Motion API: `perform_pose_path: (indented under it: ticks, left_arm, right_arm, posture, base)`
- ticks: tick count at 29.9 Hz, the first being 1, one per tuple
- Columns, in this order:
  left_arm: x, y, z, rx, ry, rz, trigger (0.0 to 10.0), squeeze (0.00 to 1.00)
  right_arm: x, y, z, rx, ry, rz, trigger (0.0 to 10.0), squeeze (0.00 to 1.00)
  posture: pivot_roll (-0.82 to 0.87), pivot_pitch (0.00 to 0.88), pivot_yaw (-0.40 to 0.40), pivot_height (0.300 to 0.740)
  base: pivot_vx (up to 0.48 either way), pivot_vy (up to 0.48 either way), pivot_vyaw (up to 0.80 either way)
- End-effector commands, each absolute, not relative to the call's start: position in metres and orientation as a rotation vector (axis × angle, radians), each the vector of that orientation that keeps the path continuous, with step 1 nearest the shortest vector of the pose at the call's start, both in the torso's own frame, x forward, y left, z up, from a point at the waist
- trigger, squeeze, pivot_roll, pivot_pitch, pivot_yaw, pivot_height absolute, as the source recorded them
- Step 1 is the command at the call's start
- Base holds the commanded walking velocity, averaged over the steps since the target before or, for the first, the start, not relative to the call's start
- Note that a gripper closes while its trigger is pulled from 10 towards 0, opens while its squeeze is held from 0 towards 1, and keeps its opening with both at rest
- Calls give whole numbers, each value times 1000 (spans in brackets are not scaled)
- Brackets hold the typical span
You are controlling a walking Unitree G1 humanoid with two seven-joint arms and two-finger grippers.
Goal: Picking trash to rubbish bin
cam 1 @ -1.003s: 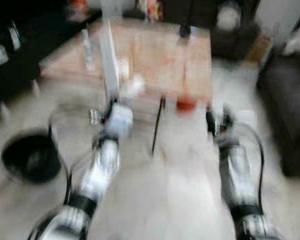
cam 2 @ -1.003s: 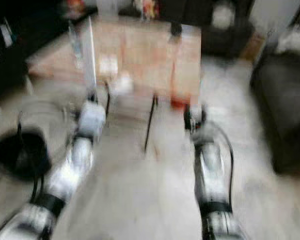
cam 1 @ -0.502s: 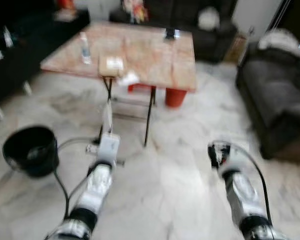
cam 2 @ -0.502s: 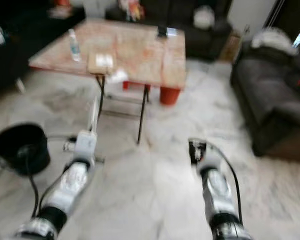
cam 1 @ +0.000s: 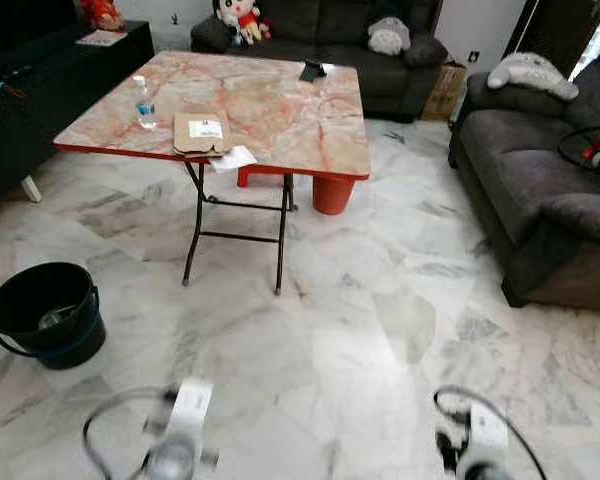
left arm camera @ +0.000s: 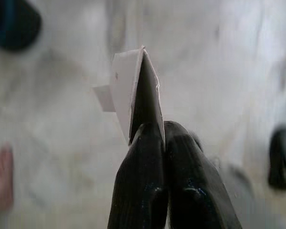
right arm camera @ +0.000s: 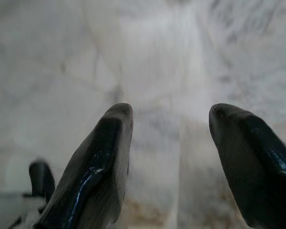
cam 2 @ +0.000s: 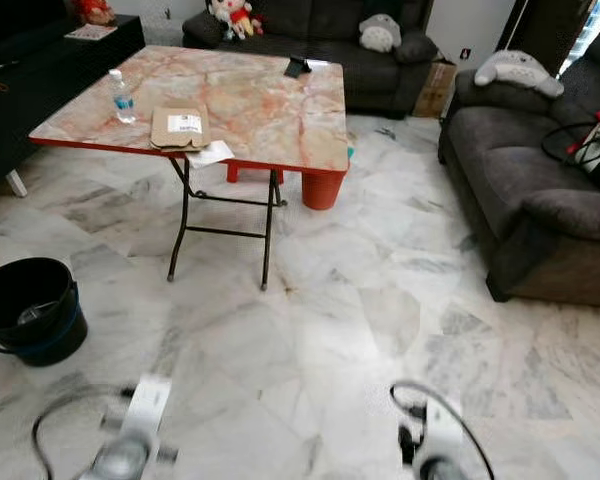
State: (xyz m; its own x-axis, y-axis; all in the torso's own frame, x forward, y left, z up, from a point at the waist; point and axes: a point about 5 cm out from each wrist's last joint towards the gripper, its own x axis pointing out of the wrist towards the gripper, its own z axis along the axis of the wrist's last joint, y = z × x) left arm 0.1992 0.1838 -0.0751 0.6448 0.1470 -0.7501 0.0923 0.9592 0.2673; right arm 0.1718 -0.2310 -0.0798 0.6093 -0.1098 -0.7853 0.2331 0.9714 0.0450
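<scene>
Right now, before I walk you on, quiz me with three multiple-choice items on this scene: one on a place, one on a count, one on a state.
1. Where is the black bucket?
A. on the table
B. on the floor to the robot's left
C. beside the sofa

2. How many water bottles stand on the table?
A. one
B. two
C. three

3. What is the left hand doing?
A. open
B. shut on nothing
C. shut on a white paper scrap

Answers: 1 B, it sits on the marble left of the table. 2 A, a single bottle at the far left edge. 3 C, the fingers pinch the folded paper.
</scene>
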Motion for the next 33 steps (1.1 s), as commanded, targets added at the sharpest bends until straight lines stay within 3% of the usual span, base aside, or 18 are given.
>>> perform_pose_path:
  ticks: [1,15,33]
  left_arm:
    - [203,183,-73,301,865,32,10000,0]
    - [189,191,-80,297,914,88,10000,0]
    - [189,191,-80,310,910,101,10000,0]
  right_arm:
    - [182,-231,-75,132,862,-189,10000,0]
    - [180,-234,-75,110,873,-202,10000,0]
    - [184,-229,-74,118,860,-170,10000,0]
  posture:
    - [86,0,-106,740]
    - [89,0,-108,740]
    - [90,0,-111,740]
  base:
    - [0,0,0]
    - [0,0,764]
    - [362,0,511]
